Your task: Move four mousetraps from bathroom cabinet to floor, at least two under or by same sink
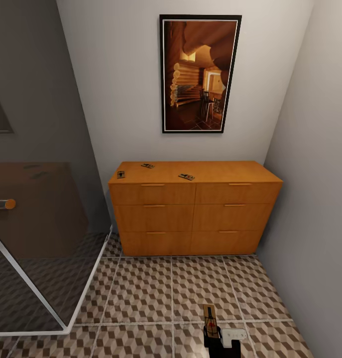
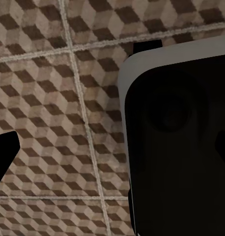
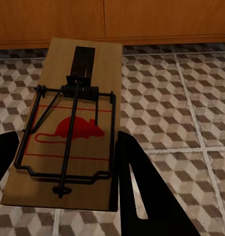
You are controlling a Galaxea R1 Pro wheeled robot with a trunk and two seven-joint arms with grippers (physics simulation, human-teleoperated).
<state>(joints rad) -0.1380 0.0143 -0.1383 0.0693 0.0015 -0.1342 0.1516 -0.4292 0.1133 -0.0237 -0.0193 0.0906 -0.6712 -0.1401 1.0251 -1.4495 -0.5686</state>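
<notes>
Head view looks down on a wide orange-brown cabinet [image 1: 195,209] with six drawers, standing against the back wall under a framed picture [image 1: 200,73]. Three mousetraps lie flat on its top, all toward the left half: one near the left edge [image 1: 121,174], one further back [image 1: 148,165], and one near the middle [image 1: 186,176], each well apart from the others. A glass shower screen [image 1: 39,238] stands at the left.

Low in that view, the right gripper [image 1: 216,334] holds a fourth mousetrap [image 1: 209,319] out over the bathroom floor [image 1: 141,293], in front of the cabinet and well clear of it. The right wrist view shows this trap [image 3: 73,128] lying flat between the two dark fingers [image 3: 137,182], which press against its long sides, so the gripper is closed on the board; the red mouse mark and wire spring face up, and the cabinet's base lies beyond.

Left wrist view shows patterned tiles [image 2: 58,98] and a large dark, pale-edged body [image 2: 176,142]; two dark fingertips show, and I cannot tell how far that gripper is open.
</notes>
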